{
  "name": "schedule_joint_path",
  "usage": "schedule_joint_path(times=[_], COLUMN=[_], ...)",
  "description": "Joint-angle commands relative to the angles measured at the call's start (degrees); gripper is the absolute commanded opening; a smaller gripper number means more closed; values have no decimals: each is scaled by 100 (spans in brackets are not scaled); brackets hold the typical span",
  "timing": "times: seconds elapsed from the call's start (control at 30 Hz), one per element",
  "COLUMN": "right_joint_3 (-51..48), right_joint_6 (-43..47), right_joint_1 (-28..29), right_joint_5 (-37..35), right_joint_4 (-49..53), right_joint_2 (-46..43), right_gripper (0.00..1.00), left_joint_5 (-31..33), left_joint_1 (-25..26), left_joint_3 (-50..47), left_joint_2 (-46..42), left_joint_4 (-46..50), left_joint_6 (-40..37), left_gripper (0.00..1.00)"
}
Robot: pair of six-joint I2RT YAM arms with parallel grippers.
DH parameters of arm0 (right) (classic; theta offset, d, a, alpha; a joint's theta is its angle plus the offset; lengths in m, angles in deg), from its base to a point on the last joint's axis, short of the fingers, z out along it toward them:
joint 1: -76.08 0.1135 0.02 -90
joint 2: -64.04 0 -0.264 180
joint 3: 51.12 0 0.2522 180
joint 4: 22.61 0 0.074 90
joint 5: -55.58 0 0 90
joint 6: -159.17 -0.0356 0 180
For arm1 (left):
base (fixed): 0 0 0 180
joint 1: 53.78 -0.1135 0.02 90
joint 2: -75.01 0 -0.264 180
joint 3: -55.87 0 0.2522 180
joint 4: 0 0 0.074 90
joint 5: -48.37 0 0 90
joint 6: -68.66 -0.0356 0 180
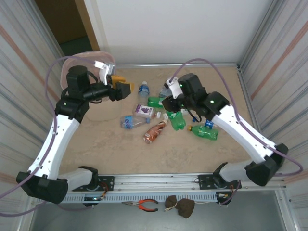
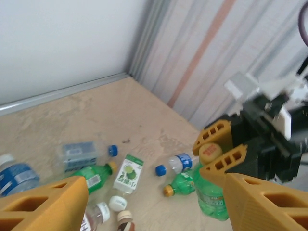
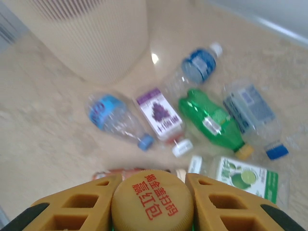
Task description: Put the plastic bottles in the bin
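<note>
Nearest the arm bases, a brownish bottle (image 1: 155, 131) and a loose green bottle (image 1: 204, 131) are lying on the table (image 1: 110, 149). Just beyond them, the right gripper (image 3: 153, 192) is clamping the yellow cap (image 2: 210, 153) of a second green bottle (image 2: 211, 197), which is hanging upright beneath it. Farther left, the left gripper (image 1: 124, 85) is spreading its fingers wide and carrying nothing. The bin (image 3: 96, 38) is standing in the far left corner.

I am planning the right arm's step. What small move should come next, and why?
Probably a short lift straight up. The right jaws are shut on the yellow cap of a green bottle, and other bottles lie close around it; rising first should clear them before it swings toward the bin.
</note>
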Motion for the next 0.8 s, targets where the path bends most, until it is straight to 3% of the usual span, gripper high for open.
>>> schedule_joint_path(times=[0.0,0.33,0.77], right_joint_3=[-202,-436,-484], right_joint_6=[-344,-627,-755], right_joint_1=[-59,-130,64], right_joint_5=[617,1493,2057], right_joint_4=[-842,-1970,-2973], right_joint_2=[-538,-1487,-1902], right_gripper=[35,34,33], left_joint_5=[-508,-1045,-687], left_joint_1=[323,1241,2603], left_joint_3=[-37,41,562], left_joint_2=[-153,-186,456], left_joint_4=[-499,-916,-972], left_joint_6=[-453,-1260,-1779], left_gripper=[75,78,83])
